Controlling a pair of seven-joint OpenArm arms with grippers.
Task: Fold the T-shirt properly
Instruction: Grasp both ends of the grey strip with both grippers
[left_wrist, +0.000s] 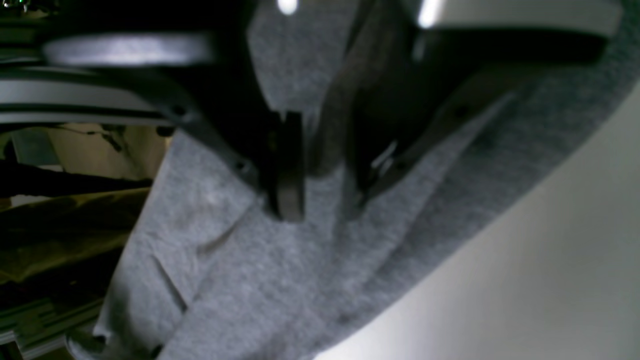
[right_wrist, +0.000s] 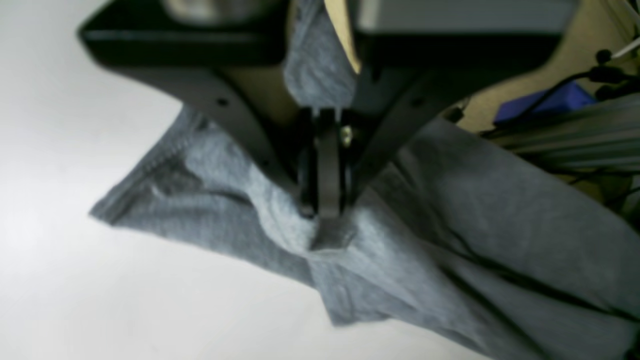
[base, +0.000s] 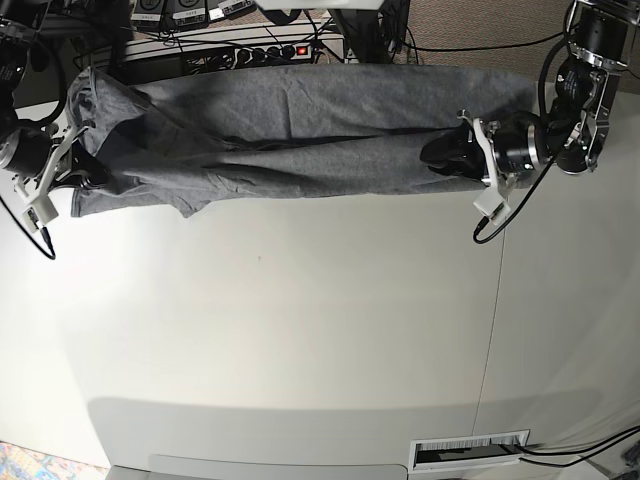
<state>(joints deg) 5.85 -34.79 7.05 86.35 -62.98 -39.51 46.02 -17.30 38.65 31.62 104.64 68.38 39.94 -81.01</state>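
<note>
A grey T-shirt lies stretched in a long band across the far edge of the white table. My left gripper is at the shirt's right end and is partly open. My right gripper is at the shirt's left end, by a sleeve. In the right wrist view its jaws are pinched together on a fold of grey cloth.
Power strips and cables lie behind the table's far edge. A black cable hangs from the left arm. A vent slot sits at the table's near right. A blue object shows off the table.
</note>
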